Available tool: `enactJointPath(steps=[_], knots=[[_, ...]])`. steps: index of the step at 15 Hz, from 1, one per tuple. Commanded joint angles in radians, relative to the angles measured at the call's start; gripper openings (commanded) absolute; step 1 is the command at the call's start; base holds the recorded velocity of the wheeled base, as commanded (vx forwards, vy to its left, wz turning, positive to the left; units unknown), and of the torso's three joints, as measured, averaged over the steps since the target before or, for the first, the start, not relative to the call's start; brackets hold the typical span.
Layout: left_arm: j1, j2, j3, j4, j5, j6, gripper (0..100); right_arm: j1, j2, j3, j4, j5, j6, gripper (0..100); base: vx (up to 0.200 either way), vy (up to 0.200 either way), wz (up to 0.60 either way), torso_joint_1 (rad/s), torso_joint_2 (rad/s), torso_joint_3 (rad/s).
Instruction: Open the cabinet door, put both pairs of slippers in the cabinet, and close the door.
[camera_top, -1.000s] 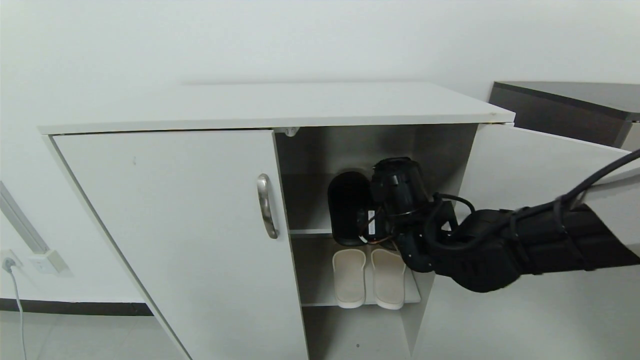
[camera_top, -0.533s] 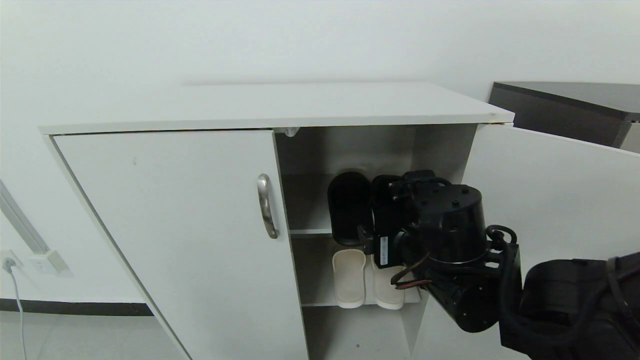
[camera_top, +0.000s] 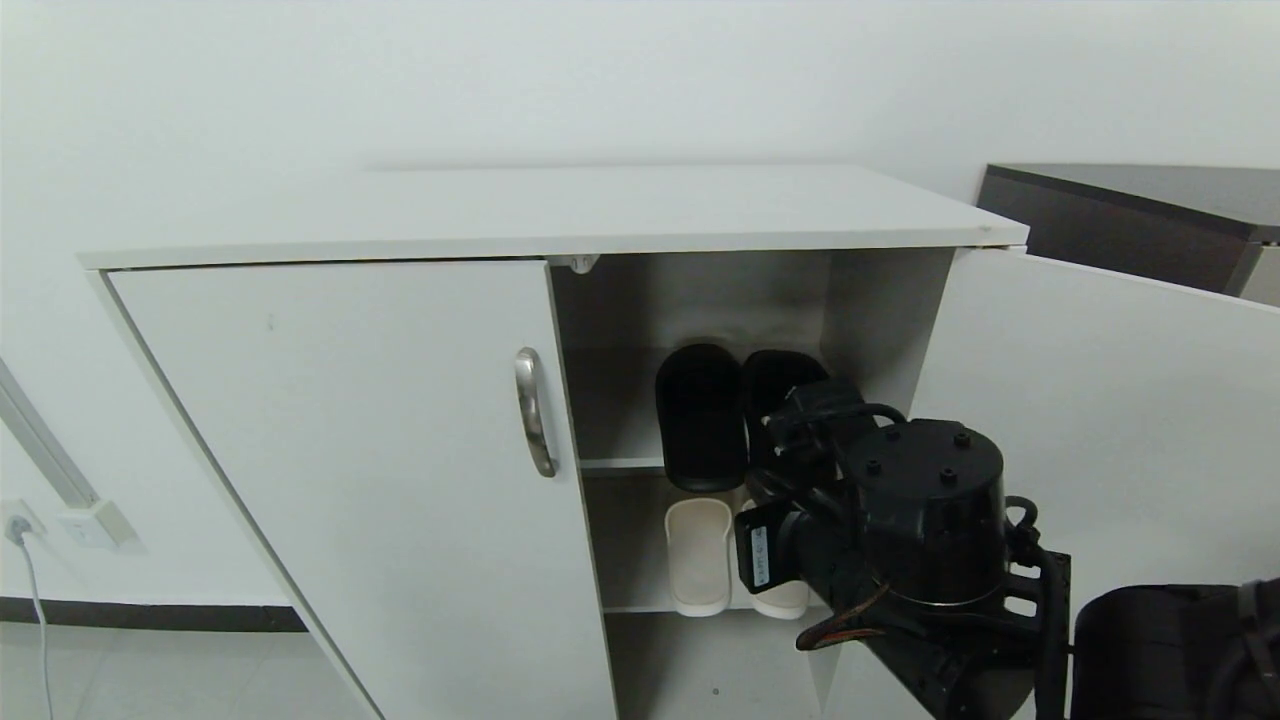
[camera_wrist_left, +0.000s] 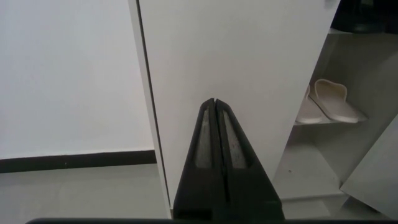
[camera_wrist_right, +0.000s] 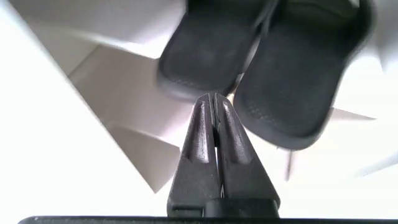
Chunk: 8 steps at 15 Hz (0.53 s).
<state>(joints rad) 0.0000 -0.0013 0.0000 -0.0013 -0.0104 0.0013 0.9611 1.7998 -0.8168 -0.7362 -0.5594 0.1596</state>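
Hovering lower right with right gripper (camera_wrist_right: 213, 98) pinched together, empty, before black slippers (camera_top: 700, 415) and white slippers (camera_top: 698, 555) shelved mid-frame — judging door (camera_top: 1100, 400) at right light, stiff, best pushed far from its hinge.

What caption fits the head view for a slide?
Cabinet with right door open: black slippers on the upper shelf, white slippers on the shelf below, right arm in front.

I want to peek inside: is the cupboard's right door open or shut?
Open. The right door stands swung out wide, and the black slippers and white slippers show inside.
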Motion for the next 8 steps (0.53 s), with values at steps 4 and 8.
enactJointPath(steps=[4,8], knots=[[0.000,0.001,0.000,0.000,0.000,-0.001,0,0.002,0.015,0.013,0.000,0.001,0.003,0,-0.200,0.000,0.00,0.011,0.00,0.001],[0.000,0.001,0.000,0.000,0.000,-0.001,0,-0.001,0.016,0.034,0.000,0.001,0.006,0,-0.200,0.000,0.00,0.000,0.00,0.001]])
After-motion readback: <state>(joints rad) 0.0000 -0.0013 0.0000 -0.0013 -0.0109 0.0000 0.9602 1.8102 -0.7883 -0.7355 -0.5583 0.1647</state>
